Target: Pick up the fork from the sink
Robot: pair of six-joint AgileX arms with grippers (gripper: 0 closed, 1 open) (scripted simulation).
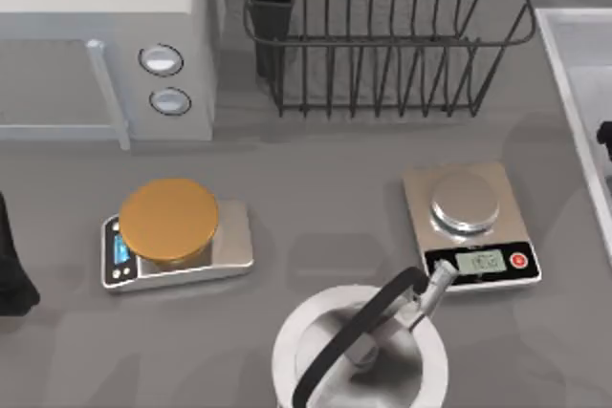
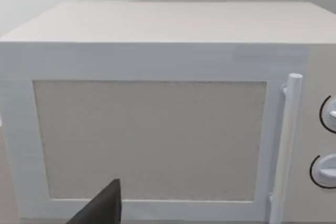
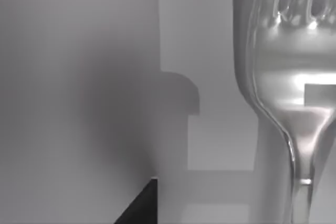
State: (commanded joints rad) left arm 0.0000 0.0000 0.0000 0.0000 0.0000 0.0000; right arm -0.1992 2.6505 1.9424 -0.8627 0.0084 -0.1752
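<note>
The fork [image 3: 294,77] is shiny silver and lies very close in the right wrist view, its tines and the start of its neck showing against the pale grey floor of the sink [image 3: 79,77]. A dark part of my right gripper [image 3: 142,205] sits beside the fork, apart from it. From above, the sink's whitish rim [image 1: 564,74] runs along the table's right edge, and a small black piece of my right arm [image 1: 604,136] hangs over the basin. My left arm [image 1: 10,265] is parked at the table's left edge, with my left gripper [image 2: 100,205] facing the microwave door.
A white microwave [image 1: 105,35] stands at the back left and a black wire dish rack [image 1: 382,35] at the back middle. A scale with an orange disc [image 1: 172,231], a silver scale [image 1: 470,222] and a steel kettle [image 1: 359,351] occupy the front.
</note>
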